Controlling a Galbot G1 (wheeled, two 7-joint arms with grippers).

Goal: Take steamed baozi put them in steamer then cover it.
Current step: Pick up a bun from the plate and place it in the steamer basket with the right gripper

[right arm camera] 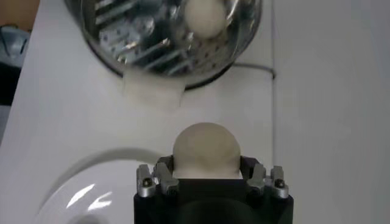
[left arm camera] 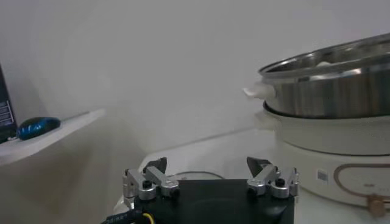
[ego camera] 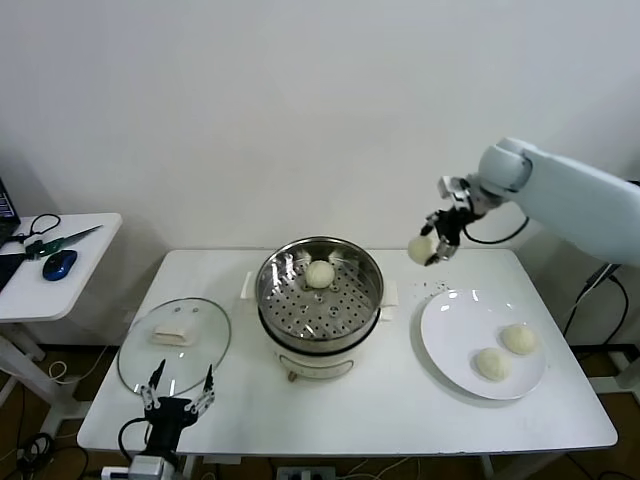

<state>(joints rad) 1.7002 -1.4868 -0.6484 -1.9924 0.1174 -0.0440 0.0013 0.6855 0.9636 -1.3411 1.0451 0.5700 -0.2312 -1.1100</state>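
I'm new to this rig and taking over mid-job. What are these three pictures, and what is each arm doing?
It is a two-armed robot at a white table. The wide picture comes from its head; the other two come from cameras on each wrist. The right tool is shut on a baozi, held in the air between the white plate and the steamer. One baozi already lies in the steamer; two more wait on the plate. The left tool hangs open by the table's near edge, beside the glass cover.
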